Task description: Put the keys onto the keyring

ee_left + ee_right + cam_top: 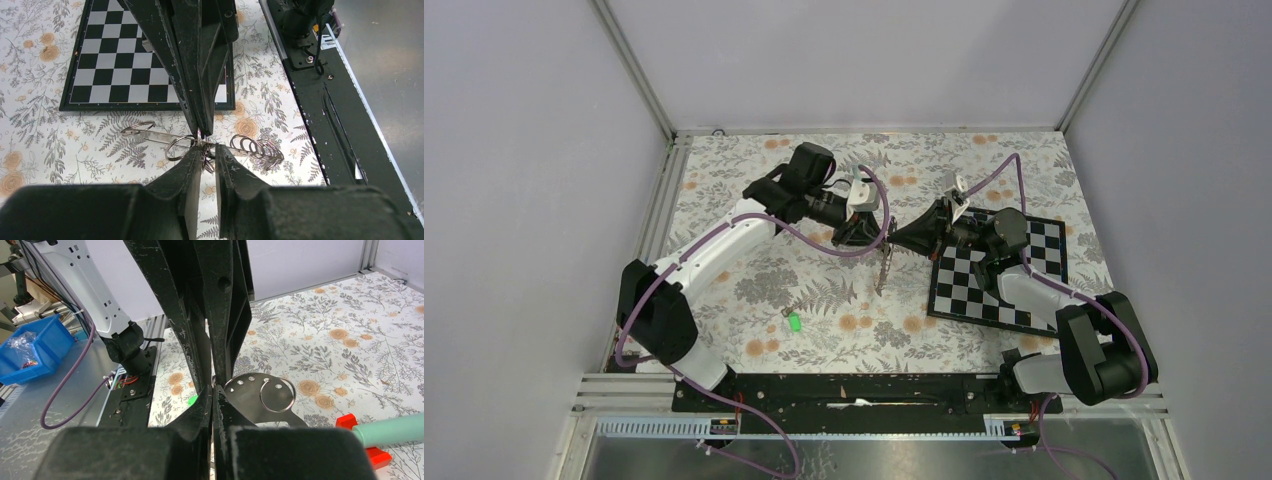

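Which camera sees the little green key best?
The top external view: the green key lies in the open on the flowered table, though tiny. The right wrist view shows only a green sliver behind the right gripper. The left wrist view does not show it.

White links (pixel 724 240), black joints (pixel 659 320), purple cables (pixel 854 255) behind left gripper (pixel 209 152) and right gripper (pixel 212 390), both scuffed black wedges.

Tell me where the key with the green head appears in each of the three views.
Top external: the green-headed key lies below and left of centre.
Left wrist: not in view.
Right wrist: a green speck low, left of centre, beside the right claw.
Shared landmark: the floral table cover.
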Robot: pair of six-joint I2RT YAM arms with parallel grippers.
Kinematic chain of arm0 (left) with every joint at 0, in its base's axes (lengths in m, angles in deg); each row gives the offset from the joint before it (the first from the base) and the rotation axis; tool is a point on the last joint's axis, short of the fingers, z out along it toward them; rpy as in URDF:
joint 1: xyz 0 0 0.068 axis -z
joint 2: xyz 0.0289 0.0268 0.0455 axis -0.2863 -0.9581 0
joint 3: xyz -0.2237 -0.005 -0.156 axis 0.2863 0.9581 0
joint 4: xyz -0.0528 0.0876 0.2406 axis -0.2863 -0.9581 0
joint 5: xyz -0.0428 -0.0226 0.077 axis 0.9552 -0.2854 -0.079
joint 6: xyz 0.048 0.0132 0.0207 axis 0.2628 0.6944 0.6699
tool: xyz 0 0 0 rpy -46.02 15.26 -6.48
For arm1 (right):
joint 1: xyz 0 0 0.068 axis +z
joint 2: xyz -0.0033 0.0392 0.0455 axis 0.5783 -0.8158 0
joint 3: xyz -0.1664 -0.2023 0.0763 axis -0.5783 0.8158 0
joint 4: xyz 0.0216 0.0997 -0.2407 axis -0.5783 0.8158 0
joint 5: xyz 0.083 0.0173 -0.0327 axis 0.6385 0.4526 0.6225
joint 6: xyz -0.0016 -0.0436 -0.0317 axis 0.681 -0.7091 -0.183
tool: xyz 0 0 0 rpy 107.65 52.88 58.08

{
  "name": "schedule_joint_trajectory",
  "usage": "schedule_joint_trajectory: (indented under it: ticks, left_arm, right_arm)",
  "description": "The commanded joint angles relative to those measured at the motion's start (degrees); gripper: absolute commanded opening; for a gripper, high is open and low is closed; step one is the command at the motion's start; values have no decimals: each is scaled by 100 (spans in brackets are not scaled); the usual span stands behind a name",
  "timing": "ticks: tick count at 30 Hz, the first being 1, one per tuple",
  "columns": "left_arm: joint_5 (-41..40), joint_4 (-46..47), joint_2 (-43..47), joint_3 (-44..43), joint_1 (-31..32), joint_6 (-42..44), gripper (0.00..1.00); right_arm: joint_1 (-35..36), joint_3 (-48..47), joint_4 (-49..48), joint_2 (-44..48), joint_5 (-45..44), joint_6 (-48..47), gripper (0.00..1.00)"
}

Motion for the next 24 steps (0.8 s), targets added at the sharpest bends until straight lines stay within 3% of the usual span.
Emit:
schedule_joint_trajectory:
  ticks: [1, 6, 10, 13, 19, 24]
  left_arm:
    - [320, 286, 0, -168, 41, -90, 16]
    - [290, 312, 17, -100, 46, -88, 0]
    - [-27, 281, 115, -33, 48, -88, 0]
    - [-690, -177, 147, -167, 154, 156, 0]
    - [-2035, -1636, -162, -1014, 469, 715, 0]
    - [-3072, -2124, -212, -1318, 786, 1009, 0]
  right_arm:
    - [-27, -146, -188, 2, -106, -101, 0]
    - [-33, -143, -180, -2, -106, -128, 0]
    - [-35, -139, -25, 12, -135, -293, 0]
    - [-33, -120, 248, 22, -123, -680, 0]
    - [-36, -90, 889, 118, -96, -1410, 23]
    - [-36, -56, 913, 128, -3, -1536, 38]
